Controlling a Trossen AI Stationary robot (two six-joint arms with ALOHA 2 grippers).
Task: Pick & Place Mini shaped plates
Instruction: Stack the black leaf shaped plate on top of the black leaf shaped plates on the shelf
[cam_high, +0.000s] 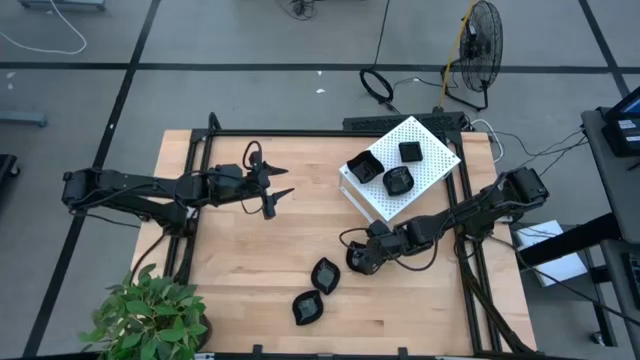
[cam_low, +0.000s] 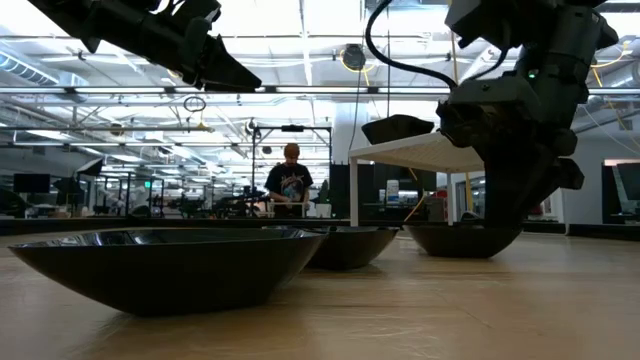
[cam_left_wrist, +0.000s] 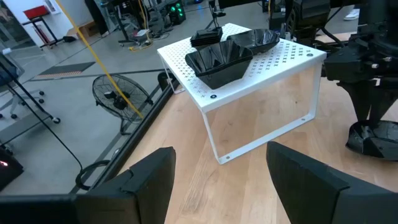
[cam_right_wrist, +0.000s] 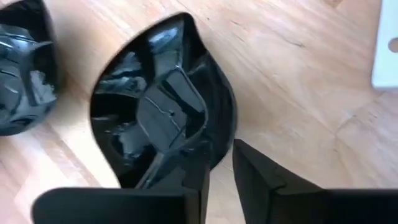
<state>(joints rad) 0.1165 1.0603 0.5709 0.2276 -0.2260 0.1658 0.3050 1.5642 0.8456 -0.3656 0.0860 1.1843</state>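
Right end effector (cam_high: 362, 255) is down at the tabletop (cam_high: 250, 260), and from my station I see its fingers (cam_right_wrist: 249, 168) closing around the rim of a leaf-shaped plate (cam_right_wrist: 163, 112), one finger inside the dish and one outside. That plate (cam_high: 360, 256) sits on the wood just in front of the white perforated box (cam_high: 425, 170). Two more leaf-shaped plates (cam_high: 325, 275) (cam_high: 307, 307) lie on the tabletop near it, toward the front edge. Three plates rest on top of the box: a wavy-edged one (cam_high: 363, 167), a square one (cam_high: 411, 152) and another (cam_high: 398, 181) beside them. My left end effector (cam_high: 277, 186) hangs above the tabletop well apart from all plates, fingers (cam_left_wrist: 146, 180) spread wide and holding nothing. A potted plant (cam_high: 150, 315) stands at the front left corner.
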